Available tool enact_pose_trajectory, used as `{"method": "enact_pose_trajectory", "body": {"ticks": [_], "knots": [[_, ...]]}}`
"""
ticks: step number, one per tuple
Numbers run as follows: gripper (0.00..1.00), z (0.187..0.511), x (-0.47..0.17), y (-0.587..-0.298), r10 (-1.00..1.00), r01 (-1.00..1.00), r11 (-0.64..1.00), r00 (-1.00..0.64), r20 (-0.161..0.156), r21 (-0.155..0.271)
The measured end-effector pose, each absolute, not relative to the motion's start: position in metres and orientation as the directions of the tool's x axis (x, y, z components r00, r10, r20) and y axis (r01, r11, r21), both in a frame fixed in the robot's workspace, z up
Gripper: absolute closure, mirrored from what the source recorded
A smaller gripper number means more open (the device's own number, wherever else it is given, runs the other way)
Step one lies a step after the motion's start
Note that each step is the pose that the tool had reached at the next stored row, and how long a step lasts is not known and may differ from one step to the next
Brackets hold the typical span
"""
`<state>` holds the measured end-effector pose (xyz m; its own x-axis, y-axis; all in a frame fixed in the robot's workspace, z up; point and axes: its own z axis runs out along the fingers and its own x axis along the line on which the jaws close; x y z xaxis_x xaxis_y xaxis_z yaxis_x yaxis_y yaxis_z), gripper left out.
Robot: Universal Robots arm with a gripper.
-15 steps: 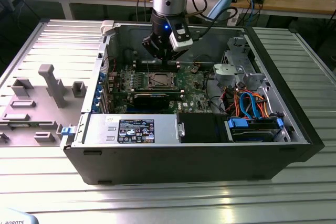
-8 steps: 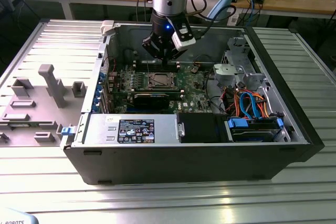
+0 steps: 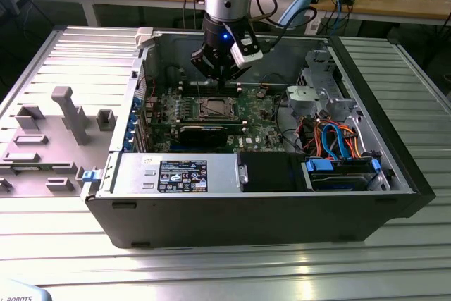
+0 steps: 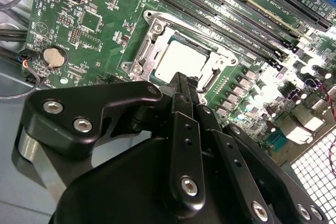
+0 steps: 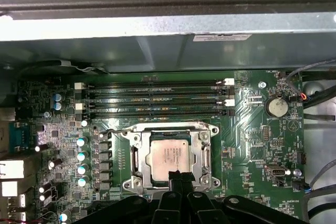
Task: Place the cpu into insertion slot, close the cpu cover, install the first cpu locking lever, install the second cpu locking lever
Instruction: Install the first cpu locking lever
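Note:
The cpu (image 5: 170,153) (image 4: 181,59), a silver-grey square chip, lies flat in the insertion slot (image 5: 163,128) (image 4: 157,19) on the green motherboard. The cpu cover (image 5: 137,156) (image 4: 152,51), a silvery frame, lies down around the chip. My gripper (image 5: 178,176) (image 4: 181,80) hangs just above the socket, its black fingers pressed together and shut on nothing I can see. In the exterior view the gripper (image 3: 222,84) is inside the open computer case, over the socket (image 3: 215,108). I cannot make out how the locking levers stand.
Long black RAM slots (image 5: 152,98) run beside the socket, and a coin battery (image 5: 276,107) sits further along the board. A black expansion card (image 3: 204,132), the power supply (image 3: 180,174) and a drive cage with blue and orange cables (image 3: 338,146) fill the case. A grey fixture (image 3: 63,118) stands outside on the exterior view's left.

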<state>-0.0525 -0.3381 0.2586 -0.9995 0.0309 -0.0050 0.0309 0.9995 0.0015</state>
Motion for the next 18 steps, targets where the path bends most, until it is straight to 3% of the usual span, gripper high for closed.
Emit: {"method": "enact_pose_trajectory", "body": {"ticks": [8, 18], "knots": [[0.89, 0.2586, -0.0525, -0.3381, 0.025, 0.025, 1.000, -1.000, -0.005, 0.001], [0.89, 0.2586, -0.0525, -0.3381, -0.167, -0.167, 0.986, -0.986, -0.005, 0.002]]}}
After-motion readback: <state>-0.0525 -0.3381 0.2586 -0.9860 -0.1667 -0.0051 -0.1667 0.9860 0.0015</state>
